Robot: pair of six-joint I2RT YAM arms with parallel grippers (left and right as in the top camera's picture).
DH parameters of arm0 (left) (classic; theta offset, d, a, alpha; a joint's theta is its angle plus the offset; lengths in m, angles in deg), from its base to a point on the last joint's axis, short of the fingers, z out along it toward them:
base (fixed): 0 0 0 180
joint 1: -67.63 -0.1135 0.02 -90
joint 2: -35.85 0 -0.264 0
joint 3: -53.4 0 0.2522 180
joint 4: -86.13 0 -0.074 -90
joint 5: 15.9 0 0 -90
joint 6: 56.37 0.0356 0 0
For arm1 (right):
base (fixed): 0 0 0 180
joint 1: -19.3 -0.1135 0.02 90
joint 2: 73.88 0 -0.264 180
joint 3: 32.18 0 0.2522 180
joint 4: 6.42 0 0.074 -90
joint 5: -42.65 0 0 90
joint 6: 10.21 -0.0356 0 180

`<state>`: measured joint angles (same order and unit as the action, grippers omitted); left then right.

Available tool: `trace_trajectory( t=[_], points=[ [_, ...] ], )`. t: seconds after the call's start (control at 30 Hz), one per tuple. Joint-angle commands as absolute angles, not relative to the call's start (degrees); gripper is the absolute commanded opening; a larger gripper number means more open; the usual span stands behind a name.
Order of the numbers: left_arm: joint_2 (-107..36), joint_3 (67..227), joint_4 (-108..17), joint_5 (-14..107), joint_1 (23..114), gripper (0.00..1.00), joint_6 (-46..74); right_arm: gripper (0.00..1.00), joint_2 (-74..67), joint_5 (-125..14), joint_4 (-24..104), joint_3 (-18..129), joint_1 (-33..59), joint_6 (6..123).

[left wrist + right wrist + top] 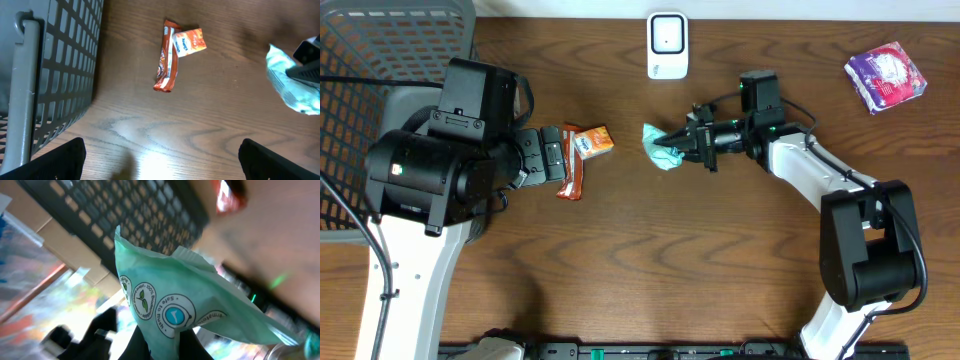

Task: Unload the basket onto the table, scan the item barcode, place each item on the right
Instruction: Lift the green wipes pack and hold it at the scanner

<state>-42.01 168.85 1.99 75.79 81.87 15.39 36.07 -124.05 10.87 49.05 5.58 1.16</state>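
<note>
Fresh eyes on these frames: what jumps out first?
The mint-green packet pinched in the shut right tool mid-table, on the near side of the white scanner at the far edge. Next, two orange snack packs lying against each other in front of the open left tool. A grey basket sits far left, a purple pack far right.

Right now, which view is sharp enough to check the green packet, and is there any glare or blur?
Right wrist: packet fills the frame, print readable, background blurred and tilted. Left wrist: a glare patch on the table near the bottom edge, packet cut off at the right edge. Overhead: even light and sharp, but the packet is small.
</note>
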Motion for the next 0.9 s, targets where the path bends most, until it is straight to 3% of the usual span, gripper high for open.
trace_trajectory(
  t=[0.0,0.3,0.47,0.7,0.87],
  points=[
    [-41.99,168.88,2.12,76.10,81.67,0.98,14.51,0.01,34.43,-113.32,10.52,49.79,3.70,12.22],
    [-41.99,168.88,2.12,76.10,81.67,0.98,14.51,0.01,34.43,-87.60,5.93,49.79,1.47,32.15],
    [-41.99,168.88,2.12,76.10,81.67,0.98,14.51,0.01,34.43,-80.43,-5.66,49.79,0.95,32.30],
    [-41.99,168.88,2.12,76.10,81.67,0.98,14.51,0.01,34.49,-58.66,-7.62,49.79,-0.06,32.28],
    [-41.99,168.88,2.12,76.10,81.67,0.98,14.51,0.01,36.24,-55.75,-18.66,50.64,0.12,30.32]
  ],
)
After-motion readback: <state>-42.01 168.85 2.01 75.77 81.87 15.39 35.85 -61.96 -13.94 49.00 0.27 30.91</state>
